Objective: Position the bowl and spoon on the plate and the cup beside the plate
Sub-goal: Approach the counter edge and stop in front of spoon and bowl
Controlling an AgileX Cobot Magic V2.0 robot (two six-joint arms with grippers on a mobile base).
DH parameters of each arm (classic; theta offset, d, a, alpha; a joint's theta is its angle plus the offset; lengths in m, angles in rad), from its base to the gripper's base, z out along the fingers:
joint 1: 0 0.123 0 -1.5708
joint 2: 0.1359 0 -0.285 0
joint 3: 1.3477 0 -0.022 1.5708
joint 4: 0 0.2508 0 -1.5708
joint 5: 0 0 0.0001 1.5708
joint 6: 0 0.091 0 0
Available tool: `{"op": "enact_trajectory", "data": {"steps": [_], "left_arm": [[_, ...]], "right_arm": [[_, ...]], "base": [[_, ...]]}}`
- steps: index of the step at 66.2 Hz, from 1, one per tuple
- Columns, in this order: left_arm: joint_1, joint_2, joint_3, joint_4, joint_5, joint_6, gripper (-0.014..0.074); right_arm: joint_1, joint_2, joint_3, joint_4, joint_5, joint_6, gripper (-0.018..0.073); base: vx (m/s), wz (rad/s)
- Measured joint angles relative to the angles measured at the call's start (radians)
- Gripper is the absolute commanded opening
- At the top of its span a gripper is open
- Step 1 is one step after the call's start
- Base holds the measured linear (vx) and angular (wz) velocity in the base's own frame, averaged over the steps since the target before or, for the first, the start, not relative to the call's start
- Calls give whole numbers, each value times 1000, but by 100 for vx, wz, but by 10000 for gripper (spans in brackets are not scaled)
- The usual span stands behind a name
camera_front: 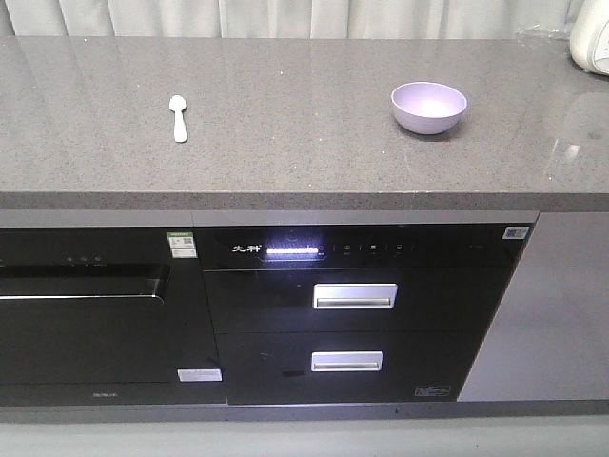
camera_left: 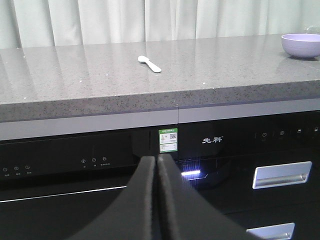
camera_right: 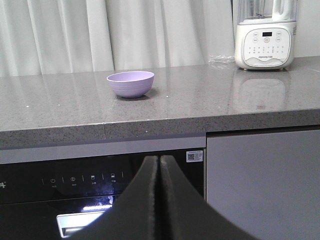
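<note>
Both arms sit in front of the counter, above the height of its top point(camera_front: 304, 95). The left end effector point(camera_left: 157, 161) has its fingers pressed together with no gap and holds nothing. The right end effector point(camera_right: 159, 160) is in the same condition, fully closed and empty. The spoon point(camera_front: 178, 117) lies flat on the left part of the counter, well apart from the bowl point(camera_front: 428, 106), which stands upright and empty on the right part. The plate and the cup do not appear in any view, so no part of the arrangement is judged complete. Governing relation: in the left wrist view the spoon lies above and ahead of the closed fingers, almost straight in line. Its long axis runs roughly front to back at a slight slant, with the handle toward the front edge. In the right wrist view the bowl lies above, ahead and slightly left, and a blender point(camera_right: 263, 37) stands further right. The left arm is therefore nearer the spoon and the right arm nearer the bowl. Either approach would require moving the arm forward over the counter edge and opening the fingers first
</note>
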Motion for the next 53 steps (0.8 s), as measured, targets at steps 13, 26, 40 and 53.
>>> {"op": "enact_trajectory", "data": {"steps": [13,26,40,53], "left_arm": [[0,0,0,0,0,0,-6],[0,0,0,0,0,0,-6],[0,0,0,0,0,0,-6],[0,0,0,0,0,0,-6]], "right_arm": [[0,0,0,0,0,0,-3],[0,0,0,0,0,0,-3],[0,0,0,0,0,0,-3],[0,0,0,0,0,0,-3]], "base": [[9,-1],[9,0],[9,1],[9,0]]}}
